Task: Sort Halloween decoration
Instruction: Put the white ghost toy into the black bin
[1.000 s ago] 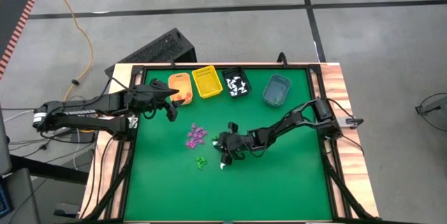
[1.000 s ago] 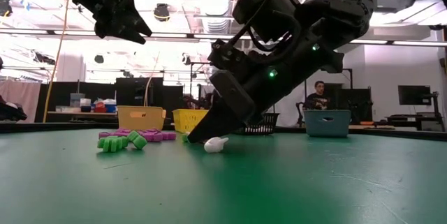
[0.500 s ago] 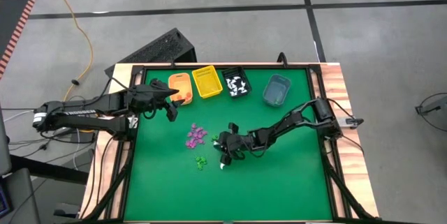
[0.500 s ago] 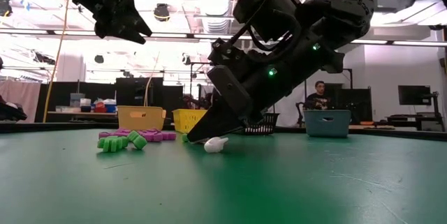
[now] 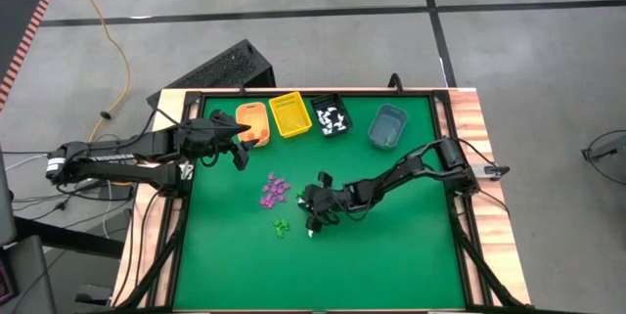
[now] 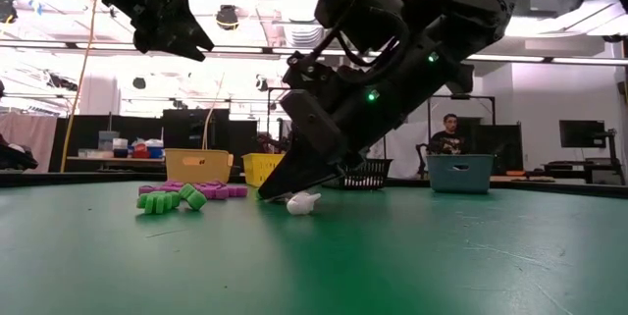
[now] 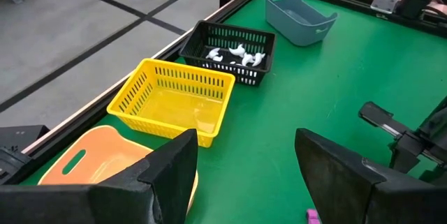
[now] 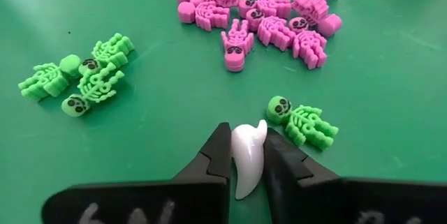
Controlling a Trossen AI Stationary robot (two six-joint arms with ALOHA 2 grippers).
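Right end effector (image 8: 241,155) low on the green counter (image 5: 391,246), fingers pinched onto 1 white trinket (image 8: 246,158). Green skeletons (image 8: 80,77), then pink ones (image 8: 269,11) beyond. Left end effector (image 5: 238,148) open, hovering by the orange bin (image 5: 252,123).

no readable text, labels, signs

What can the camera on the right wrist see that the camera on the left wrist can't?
Only the right wrist view shows the right gripper's fingers closed on a white piece, with pink skeletons and green skeletons lying nearby. Only the left wrist view shows the orange bin, yellow basket, black basket holding white pieces, and grey-blue bin. Both show the green table.
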